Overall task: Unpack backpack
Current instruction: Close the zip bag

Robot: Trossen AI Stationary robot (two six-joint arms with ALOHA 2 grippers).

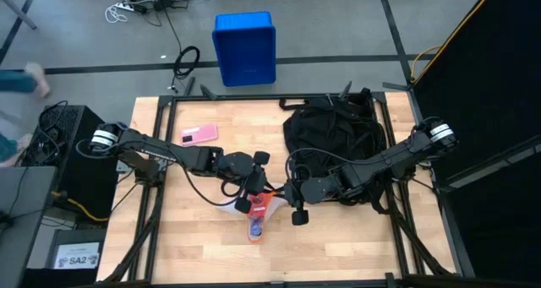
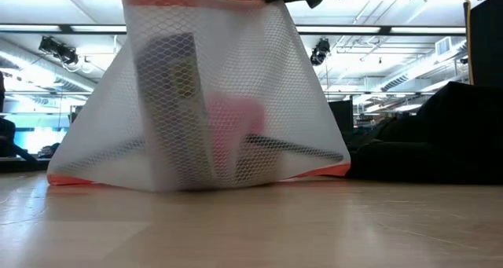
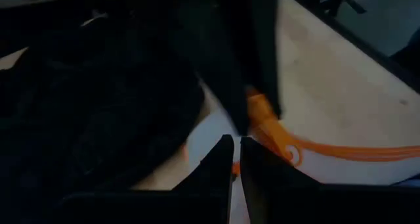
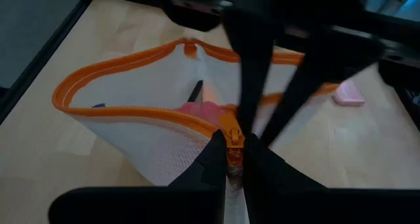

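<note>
Both grippers, left (image 1: 254, 200) and right (image 4: 235, 159), pinch the orange-zippered mesh pouch (image 4: 151, 129) with closed fingers, holding it beside the backpack (image 1: 334, 140).

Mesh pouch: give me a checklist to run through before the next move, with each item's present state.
1. Right gripper shut on the mesh pouch at its orange zipper: ok.
2. Left gripper shut on the pouch's orange edge: ok.
3. Pouch mouth open beside the two grippers: ok.
4. Pouch bottom resting on the table: ok.
5. Contents still inside, something pink and a boxy item: ok.
6. Backpack emptied: cannot tell; its inside is not visible.
</note>
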